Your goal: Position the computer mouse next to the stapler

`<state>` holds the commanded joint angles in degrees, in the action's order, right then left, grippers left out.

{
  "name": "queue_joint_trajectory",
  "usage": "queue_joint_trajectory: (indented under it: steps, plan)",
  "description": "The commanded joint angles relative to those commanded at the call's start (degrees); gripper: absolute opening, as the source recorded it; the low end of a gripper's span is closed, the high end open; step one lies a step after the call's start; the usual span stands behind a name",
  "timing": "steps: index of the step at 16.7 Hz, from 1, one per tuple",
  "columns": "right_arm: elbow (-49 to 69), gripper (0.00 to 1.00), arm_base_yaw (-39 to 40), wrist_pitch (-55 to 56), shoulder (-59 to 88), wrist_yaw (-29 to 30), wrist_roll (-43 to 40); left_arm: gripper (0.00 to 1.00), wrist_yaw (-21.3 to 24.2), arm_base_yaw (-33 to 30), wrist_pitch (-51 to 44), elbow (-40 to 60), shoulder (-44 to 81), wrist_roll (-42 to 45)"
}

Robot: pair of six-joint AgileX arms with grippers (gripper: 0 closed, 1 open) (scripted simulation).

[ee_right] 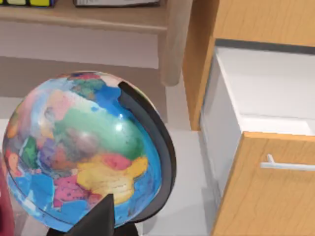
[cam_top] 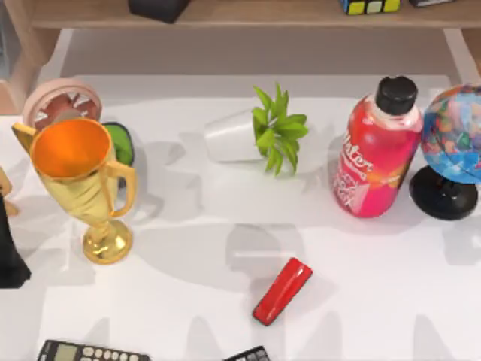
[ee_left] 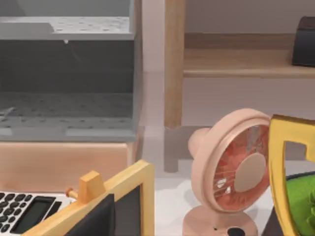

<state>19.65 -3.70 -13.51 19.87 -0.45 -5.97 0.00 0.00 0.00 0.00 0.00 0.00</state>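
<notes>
Patience is what this step needs, since nothing is gripped yet. At the near edge of the surface a calculator (cam_top: pixel 90 352) lies to the left. A small dark thing (cam_top: pixel 252 355) sits just in front of the stapler (cam_top: pixel 282 290) and is cut off by the edge of the top view. It may be the computer mouse, but we cannot tell, so we should confirm that before reaching. The stapler lies slantwise near the middle of the surface, with bare space on either long side of it. We judge either side a fair spot to put the mouse, close by and not touching.

The left end effector (ee_left: pixel 93 219) is over the left side, near a yellow-framed board (ee_left: pixel 123 189) and a pink fan (ee_left: pixel 231 172). The right end effector (ee_right: pixel 98 216) is close to the globe (ee_right: pixel 83 147) at the far right. For both, we cannot tell whether they are apart or together.

Further back stand a gold trophy (cam_top: pixel 79 180), a tipped potted plant (cam_top: pixel 259 135) and a red bottle (cam_top: pixel 372 154). We would keep low and come in from the near side, well clear of these tall things. Behind them runs a wooden shelf (cam_top: pixel 248 13).
</notes>
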Motion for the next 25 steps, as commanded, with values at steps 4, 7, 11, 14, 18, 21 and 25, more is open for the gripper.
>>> queue_joint_trajectory:
  steps: [4,7,11,14,18,21,25]
  plan:
    - [20.8,1.00,-2.9,-10.9,21.4,-0.4,-4.8,1.00,0.0,0.0,0.0,0.0,0.0,0.0]
    - [38.0,1.00,-5.0,-19.2,39.5,-0.7,-8.4,1.00,0.0,0.0,0.0,0.0,0.0,0.0]
    - [60.3,1.00,-8.0,-30.0,62.5,-1.1,-13.2,1.00,0.0,0.0,0.0,0.0,0.0,0.0]
    - [74.9,1.00,-10.6,-38.0,77.9,-1.2,-16.8,1.00,0.0,0.0,0.0,0.0,0.0,0.0]
    - [93.6,1.00,-14.3,-48.5,97.4,-1.3,-21.5,1.00,0.0,0.0,0.0,0.0,0.0,0.0]
    - [107.5,1.00,-16.6,-55.9,111.9,-1.5,-24.8,1.00,0.0,0.0,0.0,0.0,0.0,0.0]
    - [121.5,1.00,-18.0,-63.8,126.0,-2.0,-28.3,1.00,0.0,0.0,0.0,0.0,0.0,0.0]
